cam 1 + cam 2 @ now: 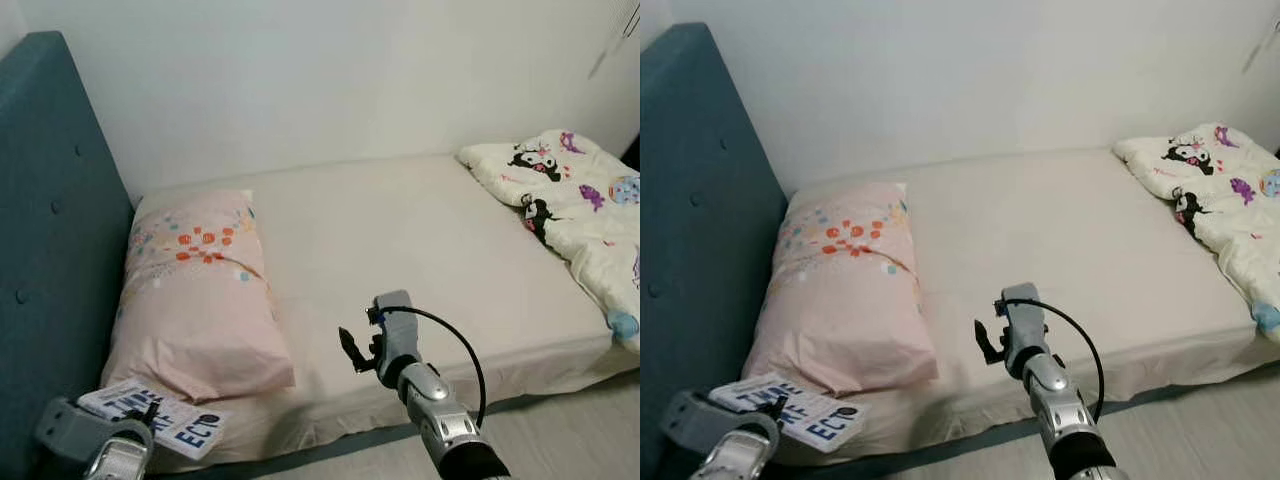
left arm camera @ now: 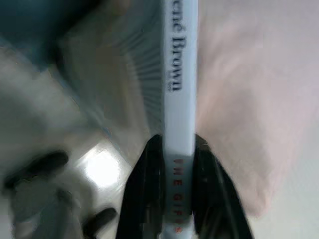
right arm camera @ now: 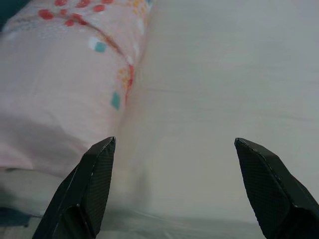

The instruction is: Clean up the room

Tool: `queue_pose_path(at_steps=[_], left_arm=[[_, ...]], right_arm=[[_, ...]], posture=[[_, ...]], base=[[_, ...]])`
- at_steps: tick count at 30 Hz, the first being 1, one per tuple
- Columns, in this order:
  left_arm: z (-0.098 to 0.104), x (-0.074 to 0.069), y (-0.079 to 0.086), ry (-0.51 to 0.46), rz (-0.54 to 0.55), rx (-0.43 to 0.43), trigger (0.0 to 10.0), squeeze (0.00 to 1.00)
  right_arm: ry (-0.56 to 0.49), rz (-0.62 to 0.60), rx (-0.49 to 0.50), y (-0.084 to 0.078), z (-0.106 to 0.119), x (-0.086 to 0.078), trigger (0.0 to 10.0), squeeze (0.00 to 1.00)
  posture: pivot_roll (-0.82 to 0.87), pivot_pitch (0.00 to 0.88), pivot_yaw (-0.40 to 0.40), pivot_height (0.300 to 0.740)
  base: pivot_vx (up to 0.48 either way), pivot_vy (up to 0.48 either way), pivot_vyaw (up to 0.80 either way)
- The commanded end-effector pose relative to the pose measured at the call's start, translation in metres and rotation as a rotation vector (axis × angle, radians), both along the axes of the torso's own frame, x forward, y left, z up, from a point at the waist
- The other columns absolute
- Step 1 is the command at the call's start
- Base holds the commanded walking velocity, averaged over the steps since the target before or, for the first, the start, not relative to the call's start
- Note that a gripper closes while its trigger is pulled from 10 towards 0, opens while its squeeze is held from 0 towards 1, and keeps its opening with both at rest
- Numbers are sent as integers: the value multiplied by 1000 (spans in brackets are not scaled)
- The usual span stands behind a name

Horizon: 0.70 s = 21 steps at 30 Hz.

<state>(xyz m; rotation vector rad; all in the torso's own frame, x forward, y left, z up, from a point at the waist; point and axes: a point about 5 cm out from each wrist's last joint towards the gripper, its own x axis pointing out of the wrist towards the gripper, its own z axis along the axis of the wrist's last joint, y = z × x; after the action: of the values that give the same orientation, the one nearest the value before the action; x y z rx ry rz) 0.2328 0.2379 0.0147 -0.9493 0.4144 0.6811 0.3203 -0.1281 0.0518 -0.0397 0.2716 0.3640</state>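
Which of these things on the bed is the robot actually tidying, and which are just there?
In the job:
- book, clamped by its spine in the left gripper, near the bed's front corner
- right gripper, open, hovering above the mattress

Just there:
- pink pillow
- cartoon-print blanket
- teal headboard

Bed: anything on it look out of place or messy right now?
The cartoon-print blanket lies bunched at the far right end of the bed instead of spread. The pink pillow sits slightly askew. The left tool grips a book by its spine.
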Motion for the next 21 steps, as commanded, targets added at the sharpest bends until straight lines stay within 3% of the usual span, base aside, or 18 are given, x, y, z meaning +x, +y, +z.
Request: queue_pose_path(at_steps=[1, 2, 4, 5, 7, 8, 9, 10, 16, 21], left_arm=[[22, 16, -39, -193, -370, 105, 10000, 0], [22, 16, -39, -193, -370, 105, 10000, 0], [45, 16, -61, -367, -712, 209, 10000, 0], [56, 11, -68, -451, -854, 196, 10000, 0], [56, 11, -68, -451, -854, 196, 10000, 0], [66, 6, -71, -517, -949, 179, 10000, 0], [66, 6, -71, -517, -949, 179, 10000, 0], [76, 3, -70, -577, -1007, 152, 10000, 0], [97, 2, -63, -705, -1044, 83, 10000, 0], [99, 2, -67, -749, -1063, 76, 10000, 0]], right_arm=[[40, 120, 20, 11, -6, -8, 10000, 0], [40, 120, 20, 11, -6, -8, 10000, 0], [46, 206, 50, 18, -5, -12, 10000, 0], [41, 237, 67, 19, -3, -13, 10000, 0], [41, 237, 67, 19, -3, -13, 10000, 0], [49, 259, 91, 21, -2, -13, 10000, 0], [49, 259, 91, 21, -2, -13, 10000, 0], [50, 270, 111, 22, 1, -12, 10000, 0], [43, 266, 157, 22, 7, -8, 10000, 0], [38, 247, 206, 20, 10, -7, 10000, 0]], posture=[[16, 119, -37, 740], [16, 119, -37, 740], [25, 116, -39, 740], [26, 114, -40, 740], [26, 114, -40, 740], [26, 112, -39, 740], [26, 112, -39, 740], [25, 109, -35, 740], [23, 112, -35, 740], [28, 119, -38, 740]], base=[[0, 0, 0], [0, 0, 0], [0, 0, 0], [0, 0, 0], [0, 0, 0], [0, 0, 0], [0, 0, 0], [0, 0, 0], [0, 0, 0], [0, 0, 0]])
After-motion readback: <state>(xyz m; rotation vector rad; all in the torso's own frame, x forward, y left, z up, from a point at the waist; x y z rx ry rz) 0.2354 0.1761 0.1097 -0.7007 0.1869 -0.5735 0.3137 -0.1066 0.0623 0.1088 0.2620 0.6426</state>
